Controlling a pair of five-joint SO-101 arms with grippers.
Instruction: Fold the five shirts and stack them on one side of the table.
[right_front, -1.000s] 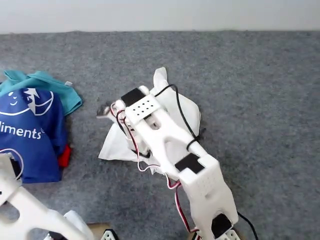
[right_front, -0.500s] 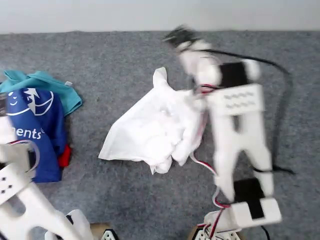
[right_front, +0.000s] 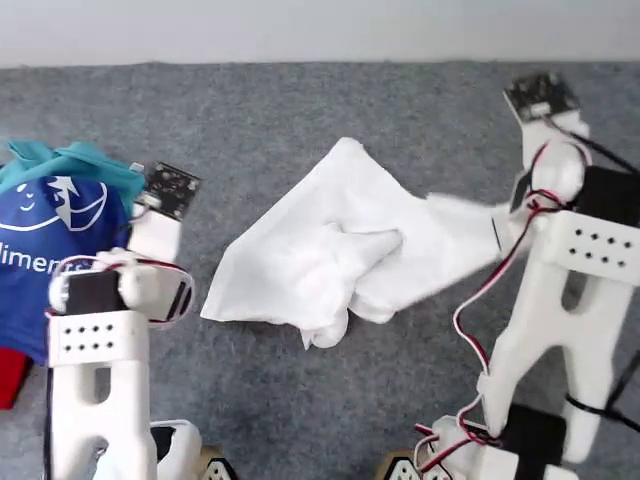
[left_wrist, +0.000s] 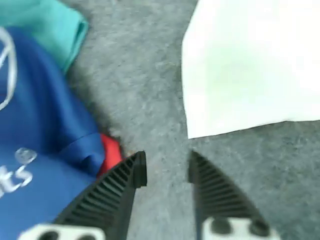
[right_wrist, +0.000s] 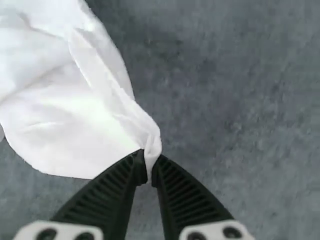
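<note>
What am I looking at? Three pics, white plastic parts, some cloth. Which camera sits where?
The white parts are two small robot arms at one table. The wide picture comes from a fixed camera looking down. In it the left arm is at the left and the right arm at the right. The other two pictures come from a camera on each arm's wrist.

On the grey table a crumpled white shirt lies in the middle. At the left edge is a pile: a blue shirt over a teal shirt, with a red shirt peeking out beneath.

The right gripper is shut on a fold at the white shirt's edge, and the cloth stretches toward that arm. The left gripper is open and holds nothing. It is over bare table between the pile and the white shirt.
</note>
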